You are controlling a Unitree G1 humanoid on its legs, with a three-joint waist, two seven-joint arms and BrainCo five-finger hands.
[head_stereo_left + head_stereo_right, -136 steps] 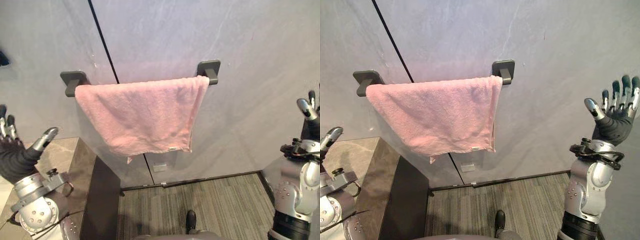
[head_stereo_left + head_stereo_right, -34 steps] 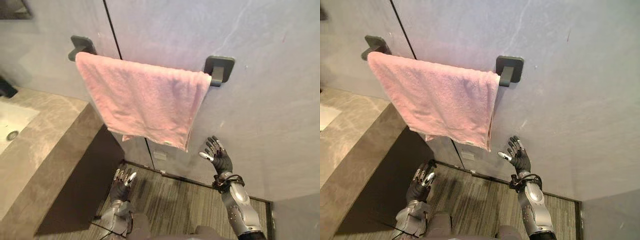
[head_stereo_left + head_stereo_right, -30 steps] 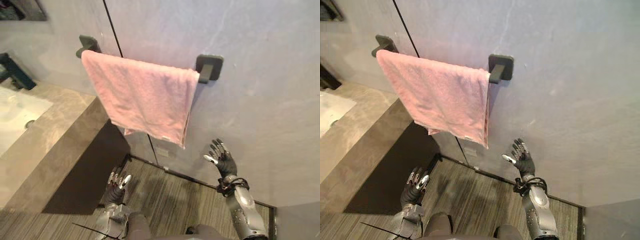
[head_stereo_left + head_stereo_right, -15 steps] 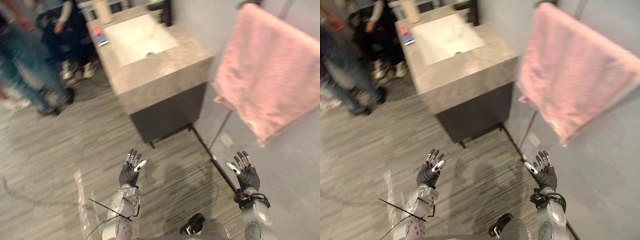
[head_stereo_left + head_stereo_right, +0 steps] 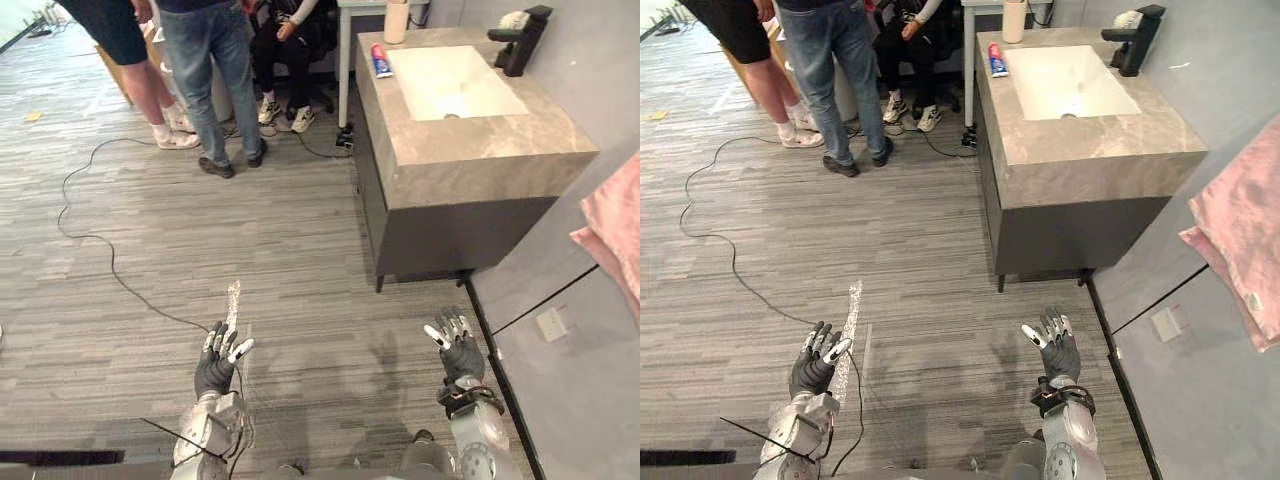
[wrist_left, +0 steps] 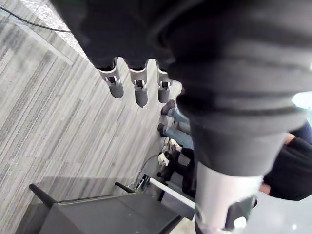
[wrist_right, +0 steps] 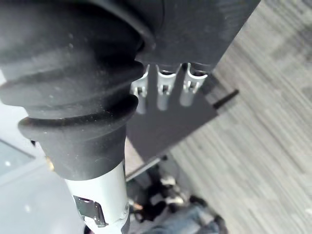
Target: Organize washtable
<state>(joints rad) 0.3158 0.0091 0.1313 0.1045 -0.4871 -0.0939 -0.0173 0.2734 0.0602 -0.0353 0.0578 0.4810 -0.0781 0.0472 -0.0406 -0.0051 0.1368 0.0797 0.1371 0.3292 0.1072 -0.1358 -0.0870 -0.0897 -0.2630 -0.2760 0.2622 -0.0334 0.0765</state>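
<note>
Bright, even indoor light, washtable (image 5: pixel 480 160) top well lit, soft shadow beneath it

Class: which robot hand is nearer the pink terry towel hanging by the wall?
Right. The right hand is below the pink terry towel, toward its left; the left hand is much farther left.

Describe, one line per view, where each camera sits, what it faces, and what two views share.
Left eye view: head-mounted, looking down at grey plank floor, grey stone-topped washstand, people; open left hand and right hand below.
Right eye view: beside it, same scene and hands.
Left wrist view: along left hand's straight fingers toward people's legs.
Right wrist view: along right hand's straight fingers toward washstand's dark front.
</note>
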